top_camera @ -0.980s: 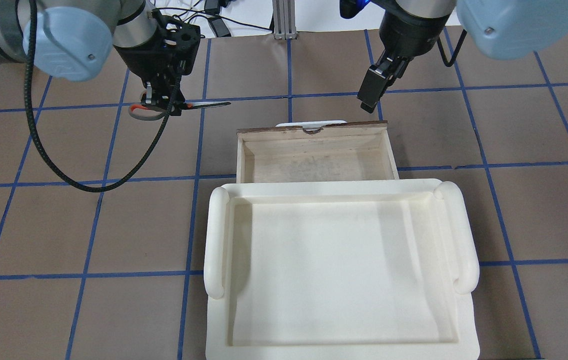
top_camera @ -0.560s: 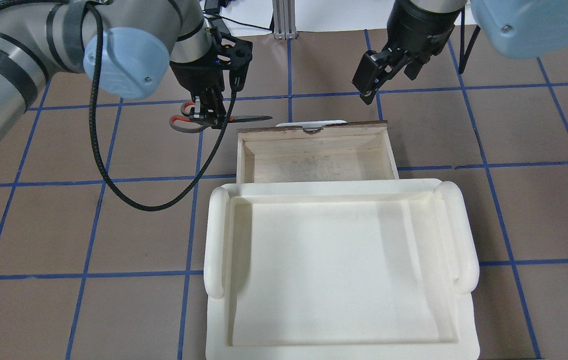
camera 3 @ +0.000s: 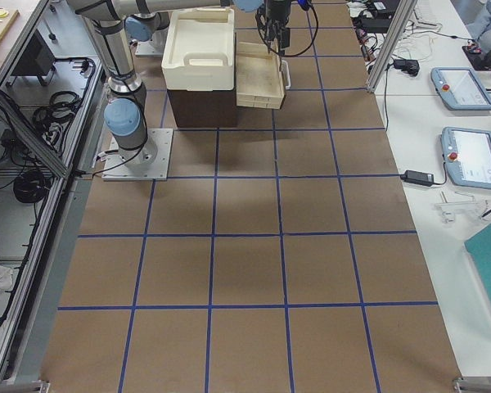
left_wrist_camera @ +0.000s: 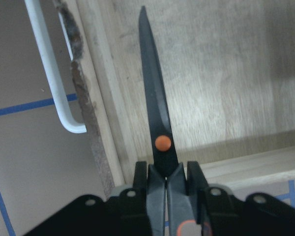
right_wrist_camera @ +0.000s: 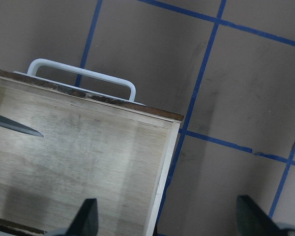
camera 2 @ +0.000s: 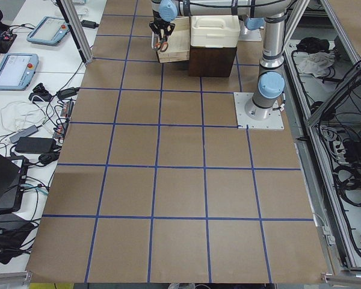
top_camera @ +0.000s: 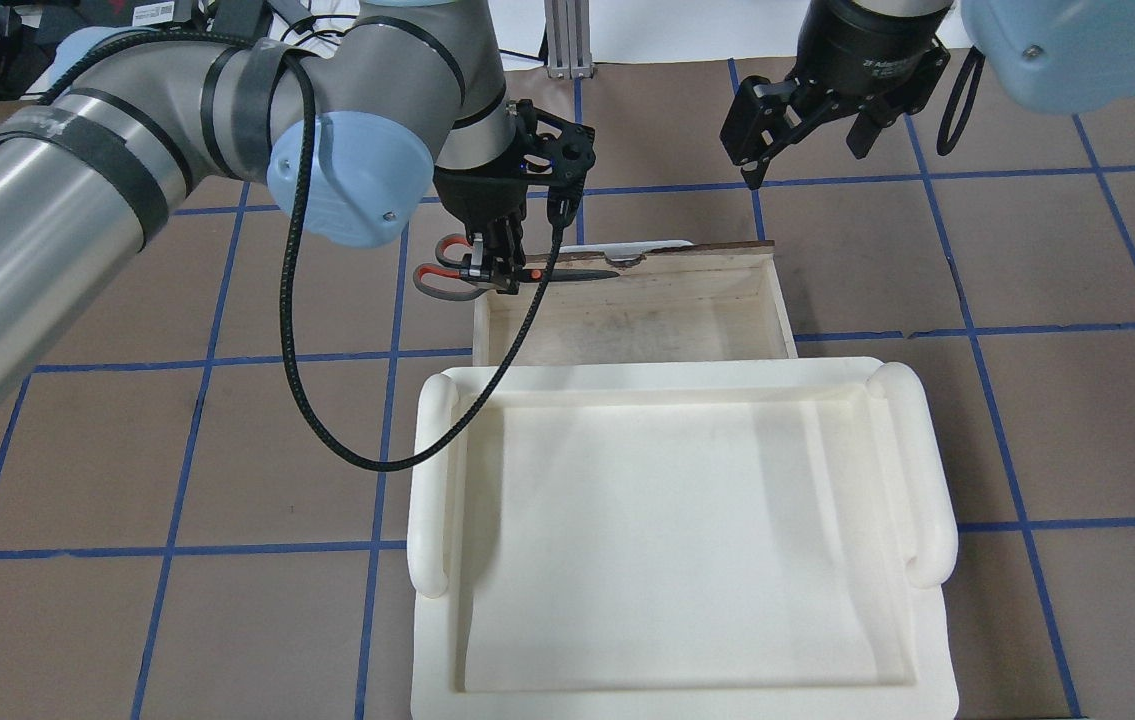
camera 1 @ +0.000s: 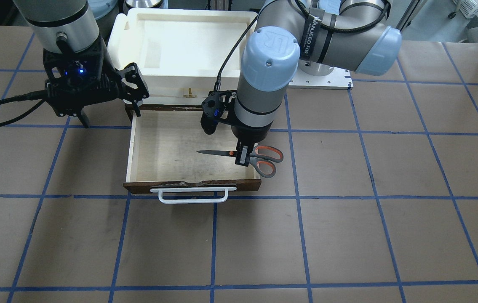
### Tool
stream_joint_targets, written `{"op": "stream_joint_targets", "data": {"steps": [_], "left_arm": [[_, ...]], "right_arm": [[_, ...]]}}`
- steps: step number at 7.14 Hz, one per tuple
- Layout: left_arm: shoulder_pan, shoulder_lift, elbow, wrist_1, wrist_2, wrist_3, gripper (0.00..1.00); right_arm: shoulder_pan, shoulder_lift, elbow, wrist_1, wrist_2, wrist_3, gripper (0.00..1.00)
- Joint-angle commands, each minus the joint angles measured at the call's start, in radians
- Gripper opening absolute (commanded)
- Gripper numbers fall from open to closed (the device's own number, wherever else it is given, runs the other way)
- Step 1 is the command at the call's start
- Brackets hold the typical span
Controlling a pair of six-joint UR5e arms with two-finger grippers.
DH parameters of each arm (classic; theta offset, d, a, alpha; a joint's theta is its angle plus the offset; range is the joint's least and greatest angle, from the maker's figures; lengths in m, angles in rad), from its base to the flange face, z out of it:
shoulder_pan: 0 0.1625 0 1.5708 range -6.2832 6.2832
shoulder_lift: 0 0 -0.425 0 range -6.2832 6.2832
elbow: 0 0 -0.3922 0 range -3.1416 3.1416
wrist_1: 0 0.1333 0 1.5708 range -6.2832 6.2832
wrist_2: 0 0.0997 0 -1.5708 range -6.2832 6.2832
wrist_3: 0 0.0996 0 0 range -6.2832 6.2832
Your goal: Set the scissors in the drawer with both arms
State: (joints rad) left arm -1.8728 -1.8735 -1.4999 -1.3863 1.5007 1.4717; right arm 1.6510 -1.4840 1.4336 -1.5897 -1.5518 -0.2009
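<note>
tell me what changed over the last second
The left gripper, shut on the scissors, carried them toward the robot's right; their blades now hang over the drawer, handles still outside its side wall. The right gripper, open, turned and drew back slightly. Drawer and white tray stayed put.

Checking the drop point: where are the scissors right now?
In the front-facing view, the scissors hang in the left gripper at the drawer's right side wall, blades over its floor near the white handle, loops outside.

The scissors [camera 1: 221, 153] — dark grey blades, orange pivot dot, grey loops lined orange-red; beneath them the drawer [camera 1: 192, 185] — dark brown front, pale plywood inside.
</note>
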Motion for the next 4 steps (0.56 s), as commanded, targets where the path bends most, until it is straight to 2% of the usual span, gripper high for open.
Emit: {"op": "stream_joint_targets", "data": {"steps": [1,4], "left_arm": [[-0.064,-0.004,-0.023,0.026,0.000,-0.052,0.00],[-0.115,-0.006,-0.040,0.029,0.000,-0.095,0.00]], "right_arm": [[-0.010,-0.013,0.017,-0.004,0.001,0.014,1.00],[-0.014,-0.021,0.031,0.001,-0.004,0.018,1.00]]}}
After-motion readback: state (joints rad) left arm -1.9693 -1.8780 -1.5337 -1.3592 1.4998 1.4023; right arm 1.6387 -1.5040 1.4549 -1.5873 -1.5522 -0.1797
